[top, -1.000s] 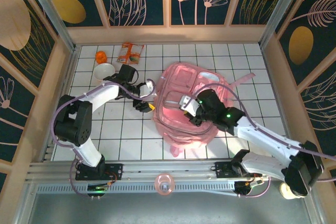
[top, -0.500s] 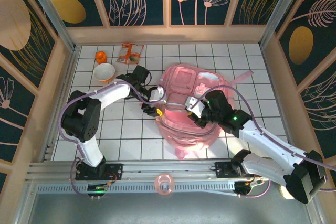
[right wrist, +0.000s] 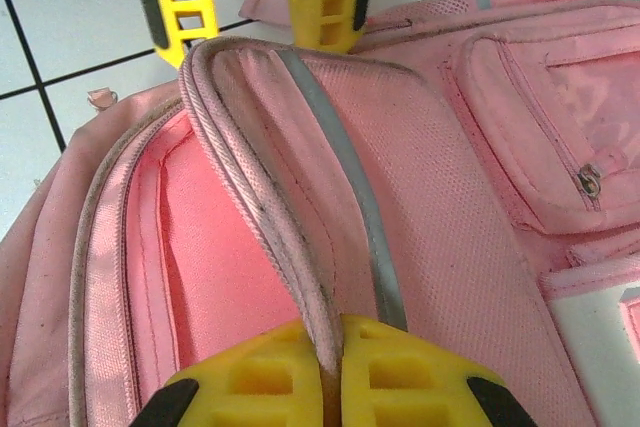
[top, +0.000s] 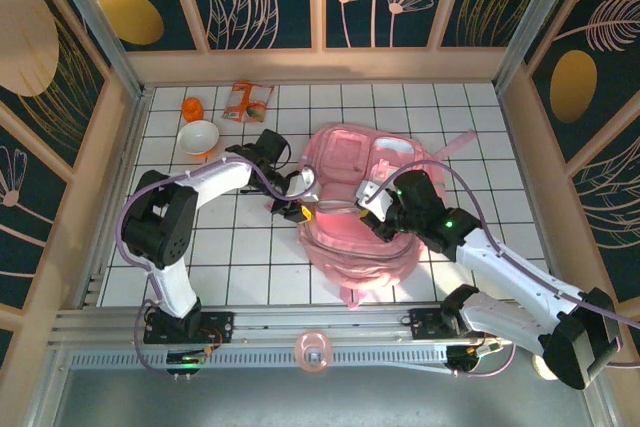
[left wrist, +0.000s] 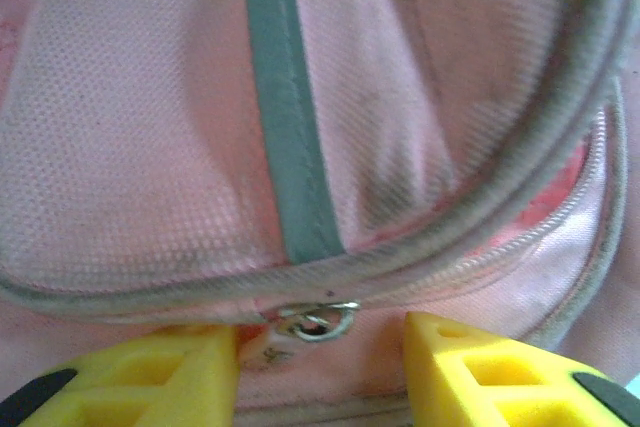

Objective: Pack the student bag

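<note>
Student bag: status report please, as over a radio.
Right gripper shut on flap edge of student bag, compartment open. Left gripper jaws apart astride zipper pull. Bowl and packet apart, far left.

Bright even light, soft shadows; student bag (left wrist: 150, 147) slightly blurred at left wrist.

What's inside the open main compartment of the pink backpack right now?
Bare pink lining shows in the opening of the student bag. The right gripper pinches the edge of the raised front panel; that panel covers the deeper part, so anything down there is hidden.
</note>
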